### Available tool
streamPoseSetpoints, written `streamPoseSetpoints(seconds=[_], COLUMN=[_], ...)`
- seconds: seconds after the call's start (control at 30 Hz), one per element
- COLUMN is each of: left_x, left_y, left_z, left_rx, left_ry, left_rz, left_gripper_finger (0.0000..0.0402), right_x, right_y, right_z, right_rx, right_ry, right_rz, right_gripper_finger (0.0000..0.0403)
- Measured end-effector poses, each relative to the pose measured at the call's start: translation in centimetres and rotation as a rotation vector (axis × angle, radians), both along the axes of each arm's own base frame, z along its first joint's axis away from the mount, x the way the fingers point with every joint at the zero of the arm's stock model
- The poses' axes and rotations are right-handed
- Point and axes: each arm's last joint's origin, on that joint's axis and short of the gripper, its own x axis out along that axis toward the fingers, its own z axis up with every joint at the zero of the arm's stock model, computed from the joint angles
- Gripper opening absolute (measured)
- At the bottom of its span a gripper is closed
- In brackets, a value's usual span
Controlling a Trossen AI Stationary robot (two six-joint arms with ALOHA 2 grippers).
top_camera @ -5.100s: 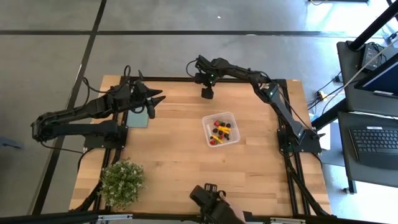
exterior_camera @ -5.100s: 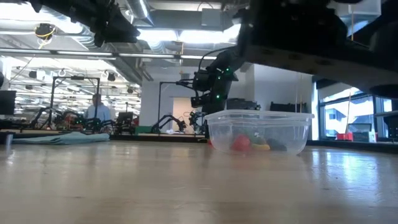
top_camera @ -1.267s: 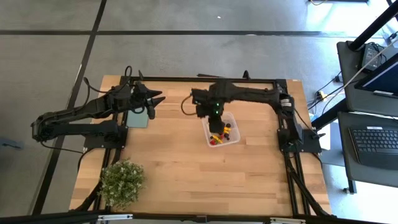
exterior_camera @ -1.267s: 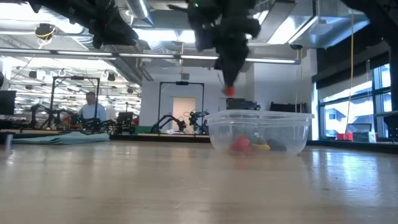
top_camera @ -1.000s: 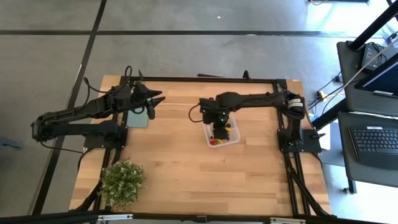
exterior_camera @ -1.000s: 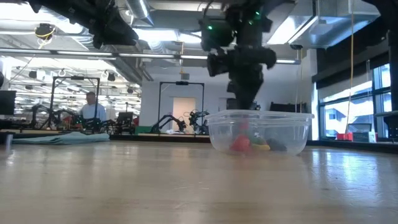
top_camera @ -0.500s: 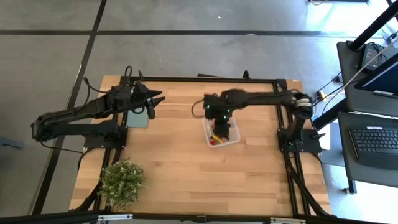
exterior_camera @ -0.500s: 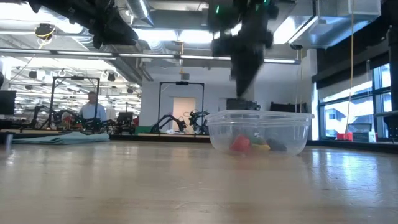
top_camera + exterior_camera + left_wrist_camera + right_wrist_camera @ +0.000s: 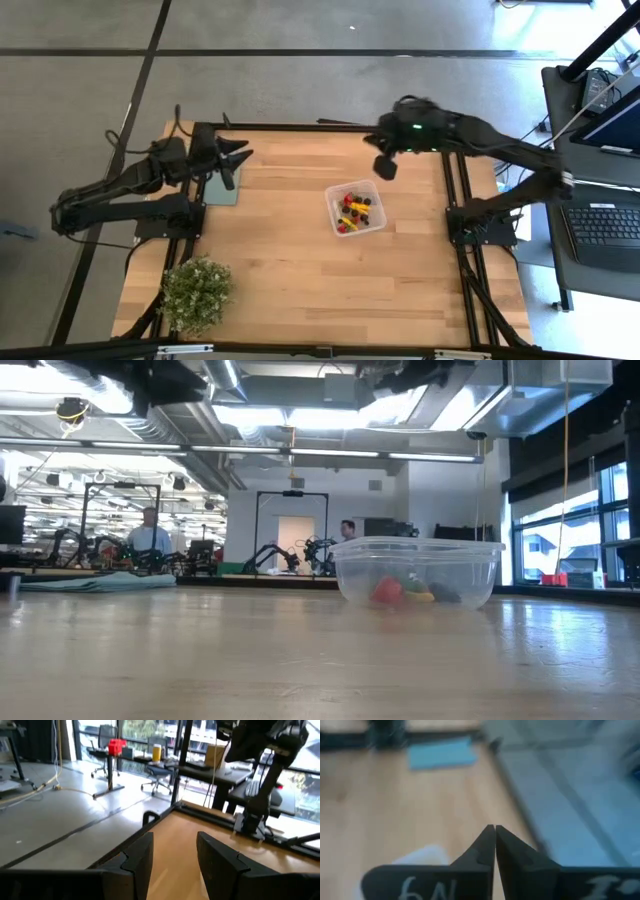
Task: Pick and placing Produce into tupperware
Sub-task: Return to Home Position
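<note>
Tupperware [image 9: 377, 200]: upright and open-topped on the wooden table [image 9: 300, 270], a little right of centre. Clear wall [image 9: 470, 565] see-through in the low view.

Produce [image 9: 351, 211]: heaped loose inside the tupperware; red, yellow-orange and dark pieces. Through the wall, a red piece [image 9: 388, 591] on the container floor, just beside a yellow one.

Right gripper [image 9: 385, 167]: raised above the table, near the tupperware's corner on the right arm's side, apart from it. Jaws clenched; fingertips [image 9: 487, 845] pressed together in the right wrist view, nothing between them.

Left gripper [image 9: 232, 160]: raised over the table's left part, near the flat teal rectangle [image 9: 221, 192], well apart from the tupperware. Jaws released; fingers [image 9: 137, 857] parted with a clear gap in the left wrist view, nothing held.

Potted plant [image 9: 197, 293]: at a table corner on the left arm's side, well apart from the tupperware.

Room beyond the table, low view: a person [image 9: 150, 537] among workbenches
</note>
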Motion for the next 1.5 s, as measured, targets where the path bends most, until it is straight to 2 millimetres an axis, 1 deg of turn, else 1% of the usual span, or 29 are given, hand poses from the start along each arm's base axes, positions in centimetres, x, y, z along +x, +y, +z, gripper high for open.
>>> streamPoseSetpoints(seconds=[0.03, 0.1, 0.2, 0.3, 0.43, 0.6, 0.73, 0.8, 0.87, 1.1, 1.2, 1.37, 1.5], left_x=[-0.3, -0.8, -1.4, -1.7, -1.8, -1.7, -2.1, -2.2, -2.4, -3.8, -4.5, -5.5, -5.3], left_y=[-0.1, -0.2, -0.4, -0.5, -0.5, -0.5, -0.6, -0.6, -0.7, -1.2, -1.5, -1.8, -1.8], left_z=[0.2, 0.5, 0.9, 1.0, 1.0, 0.9, 0.8, 0.4, -0.5, -3.4, -4.2, -5.2, -5.8], left_rx=[0.006, 0.022, 0.061, 0.113, 0.133, 0.179, 0.199, 0.203, 0.204, 0.232, 0.23, 0.242, 0.227], left_ry=[-0.015, -0.047, -0.067, -0.052, -0.038, -0.002, -0.002, -0.017, -0.024, -0.118, -0.165, -0.213, -0.171], left_rz=[0.006, 0.024, 0.04, 0.038, 0.061, 0.056, 0.057, 0.052, 0.051, 0.063, 0.067, 0.071, 0.072], left_gripper_finger=[0.0143, 0.0143, 0.0143, 0.0143, 0.0143, 0.0143, 0.0143, 0.0143, 0.0143, 0.0143, 0.0143, 0.0143, 0.0143], right_x=[-0.8, -2.1, -3.5, -5.0, -7.5, -10.5, -12.4, -13.0, -13.5, -14.9, -15.4, -16.0, -16.5], right_y=[0.0, -0.1, -0.3, -0.8, -1.3, -1.2, -0.8, -0.6, -0.3, 0.4, 0.7, 1.0, 1.3], right_z=[0.1, -0.5, -2.3, -4.5, -7.6, -10.1, -12.1, -13.0, -13.9, -15.9, -16.6, -17.3, -17.5], right_rx=[-0.043, -0.105, -0.16, -0.188, -0.202, -0.202, -0.183, -0.169, -0.159, -0.152, -0.136, -0.13, -0.132], right_ry=[-0.04, -0.112, -0.237, -0.333, -0.375, -0.469, -0.518, -0.531, -0.546, -0.593, -0.62, -0.657, -0.656], right_rz=[-0.031, -0.064, -0.09, -0.137, -0.218, -0.296, -0.346, -0.359, -0.367, -0.385, -0.397, -0.4, -0.414], right_gripper_finger=[0.0012, 0.0006, 0.0005, 0.0013, 0.0019, 0.002, 0.002, 0.0021, 0.0021, 0.0021, 0.0021, 0.0021, 0.0021])
